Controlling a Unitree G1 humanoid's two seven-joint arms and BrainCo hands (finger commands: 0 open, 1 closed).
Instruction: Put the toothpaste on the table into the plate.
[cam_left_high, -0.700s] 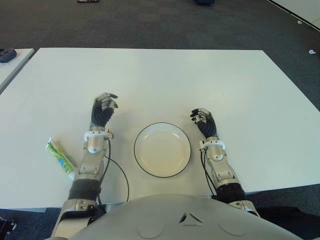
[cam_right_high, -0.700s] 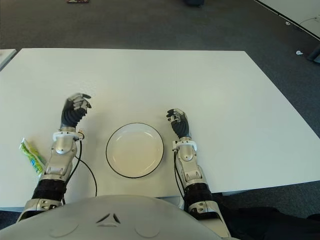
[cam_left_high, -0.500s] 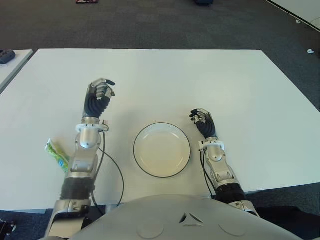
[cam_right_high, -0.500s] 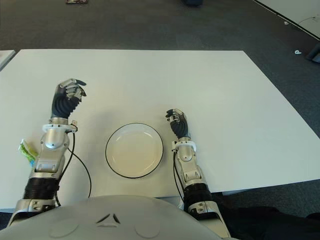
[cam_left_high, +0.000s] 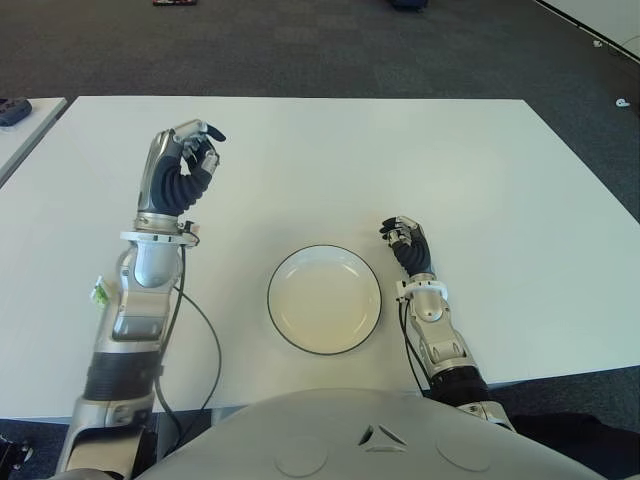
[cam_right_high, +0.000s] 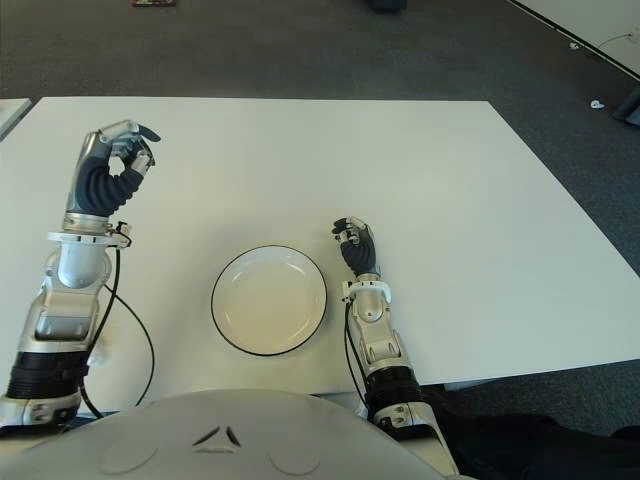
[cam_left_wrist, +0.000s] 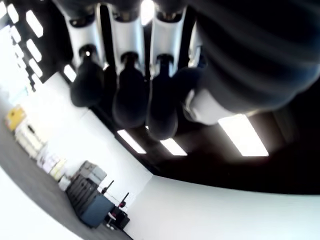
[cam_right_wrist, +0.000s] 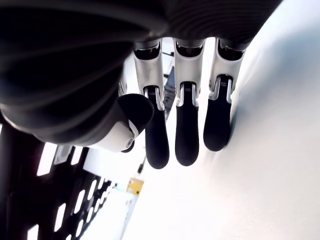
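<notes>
Above the white table (cam_left_high: 420, 160) we raise our left hand (cam_left_high: 180, 170), fingers curled, holding nothing.
Beside our left forearm peeks the green toothpaste tube (cam_left_high: 100, 292); our curled, unloaded right hand (cam_left_high: 408, 243) shows right of the round white black-rimmed plate (cam_left_high: 372, 320).

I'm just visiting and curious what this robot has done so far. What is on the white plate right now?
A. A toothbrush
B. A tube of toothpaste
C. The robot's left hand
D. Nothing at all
D: the plate shows only its bare white inside. The left hand is raised over the table with curled fingers holding nothing, and just a green edge of the toothpaste peeks out beside that forearm.
</notes>
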